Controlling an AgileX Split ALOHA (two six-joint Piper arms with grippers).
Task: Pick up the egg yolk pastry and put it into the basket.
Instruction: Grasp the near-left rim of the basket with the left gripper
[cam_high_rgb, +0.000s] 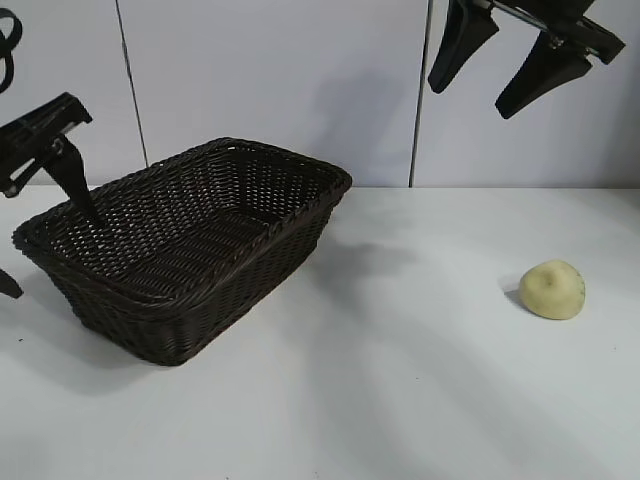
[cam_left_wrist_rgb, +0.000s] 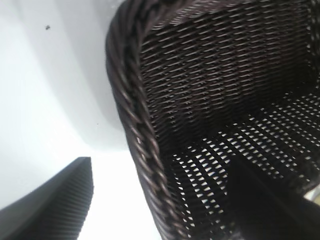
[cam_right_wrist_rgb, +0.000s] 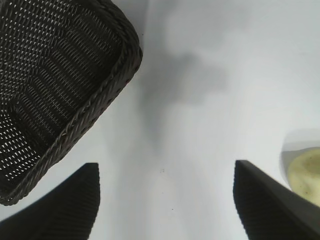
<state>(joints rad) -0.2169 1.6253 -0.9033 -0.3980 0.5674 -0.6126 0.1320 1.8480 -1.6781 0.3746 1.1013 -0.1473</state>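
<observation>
The pale yellow egg yolk pastry (cam_high_rgb: 552, 290) lies on the white table at the right, well apart from the dark brown wicker basket (cam_high_rgb: 190, 245) at the left. My right gripper (cam_high_rgb: 470, 100) hangs open and empty high above the table, up and left of the pastry. In the right wrist view, the right gripper (cam_right_wrist_rgb: 166, 164) shows only bare table between its fingers, with the pastry (cam_right_wrist_rgb: 305, 172) just outside one finger and the basket (cam_right_wrist_rgb: 60, 85) farther off. My left gripper (cam_high_rgb: 56, 258) is open and straddles the basket's left rim (cam_left_wrist_rgb: 137, 125), one finger (cam_left_wrist_rgb: 270, 200) inside and one outside.
The white table (cam_high_rgb: 400, 380) spreads in front of and between the basket and the pastry. A white panelled wall (cam_high_rgb: 300, 80) stands behind. The basket holds nothing that I can see.
</observation>
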